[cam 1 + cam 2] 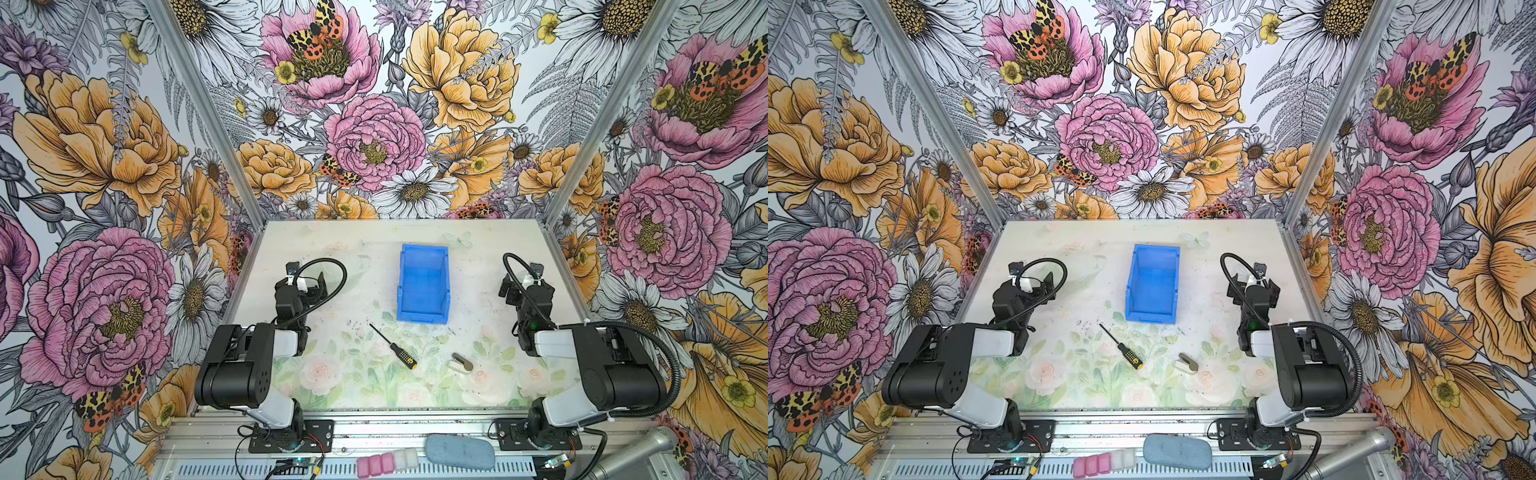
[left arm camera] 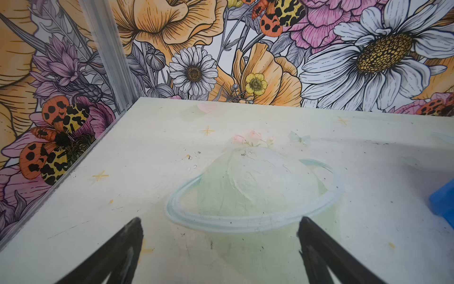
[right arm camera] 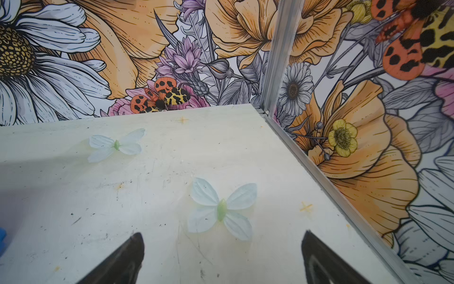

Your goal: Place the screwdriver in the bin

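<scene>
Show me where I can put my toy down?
Bare table lies behind the bin by the back wall, on either side of it up to the left arm and right arm, and along the near edge, this side of the screwdriver and the clip. Busiest: the middle, where those two lie before the bin.

Black-yellow screwdriver (image 1: pixel 394 347) lies flat near empty blue bin (image 1: pixel 423 318)

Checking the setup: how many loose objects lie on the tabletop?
3: the blue bin mid-table toward the back, the screwdriver just in front of it, a grey-tan clip right of the screwdriver. Nothing seems hidden.
</scene>
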